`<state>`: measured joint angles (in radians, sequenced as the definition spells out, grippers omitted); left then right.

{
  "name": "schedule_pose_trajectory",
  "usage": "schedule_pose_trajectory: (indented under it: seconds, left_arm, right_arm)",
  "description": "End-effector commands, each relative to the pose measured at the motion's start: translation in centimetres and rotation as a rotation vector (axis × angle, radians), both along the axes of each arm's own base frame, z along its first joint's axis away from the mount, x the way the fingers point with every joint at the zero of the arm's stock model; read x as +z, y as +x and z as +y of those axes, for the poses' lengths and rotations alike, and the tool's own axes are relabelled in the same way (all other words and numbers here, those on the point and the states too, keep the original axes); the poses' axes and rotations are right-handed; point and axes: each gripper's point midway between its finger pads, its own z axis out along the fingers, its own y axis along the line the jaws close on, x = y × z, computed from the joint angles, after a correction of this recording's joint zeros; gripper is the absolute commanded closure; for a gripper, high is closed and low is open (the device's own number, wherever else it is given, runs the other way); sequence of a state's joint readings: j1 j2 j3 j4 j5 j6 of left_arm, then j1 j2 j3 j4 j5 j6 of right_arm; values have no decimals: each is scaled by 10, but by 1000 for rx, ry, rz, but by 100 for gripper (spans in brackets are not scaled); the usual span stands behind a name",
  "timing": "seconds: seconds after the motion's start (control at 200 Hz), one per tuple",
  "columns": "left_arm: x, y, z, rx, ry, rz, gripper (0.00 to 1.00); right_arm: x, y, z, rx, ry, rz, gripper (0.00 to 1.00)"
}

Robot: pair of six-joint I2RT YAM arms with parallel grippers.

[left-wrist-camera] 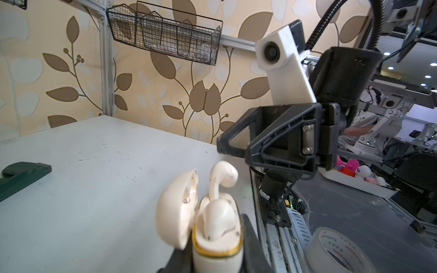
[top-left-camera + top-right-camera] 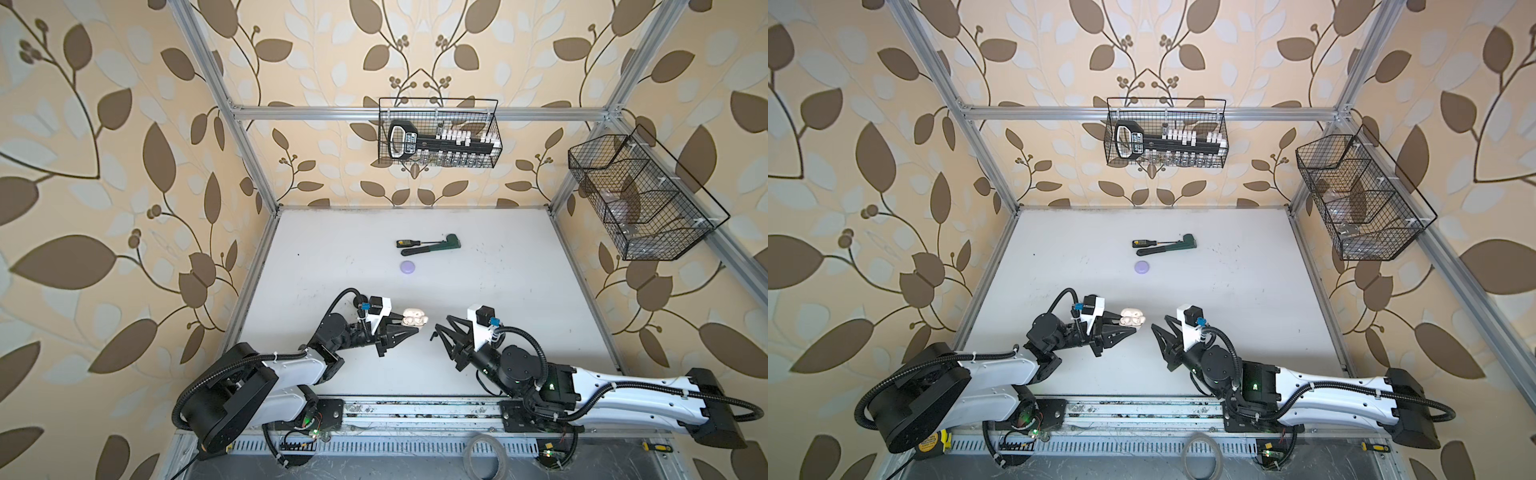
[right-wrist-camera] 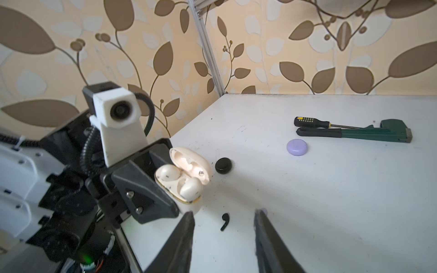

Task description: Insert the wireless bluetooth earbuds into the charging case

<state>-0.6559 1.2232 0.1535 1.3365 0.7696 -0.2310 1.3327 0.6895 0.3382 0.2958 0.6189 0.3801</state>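
I'm looking down on a white surface (image 2: pixel 498 291), scuffed all over with small dark marks. Toward its far edge, a screwdriver (image 2: pixel 405 242) with a black-and-yellow handle lies right alongside a green hammer tacker (image 2: pixel 454 240), the two roughly parallel. Just on the near side of them sits a closed round lavender case (image 2: pixel 407 266). The right wrist view also shows me a closed round black case (image 3: pixel 223 166). Near it but not touching, a single black earbud (image 3: pixel 225 221) lies flat on the bare surface.
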Motion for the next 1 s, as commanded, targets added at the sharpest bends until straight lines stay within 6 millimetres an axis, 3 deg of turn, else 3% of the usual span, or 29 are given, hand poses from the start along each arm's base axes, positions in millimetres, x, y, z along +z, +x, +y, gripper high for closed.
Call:
schedule_pose_trajectory:
  seconds: [0.0,0.33,0.64,0.995]
  left_arm:
    - [31,-24,-2,-104,-67,-153,100]
    - [31,-39,-10,-200,-57,-171,100]
    - [28,-39,-12,-212,-50,-169,100]
    - [29,-40,-11,-213,-53,-172,100]
  right_arm:
    - [25,-22,6,164,21,-189,55]
    - [29,-51,18,365,19,-277,56]
    - [24,-45,38,370,-67,-240,58]
    - [28,-43,23,324,-85,-256,57]
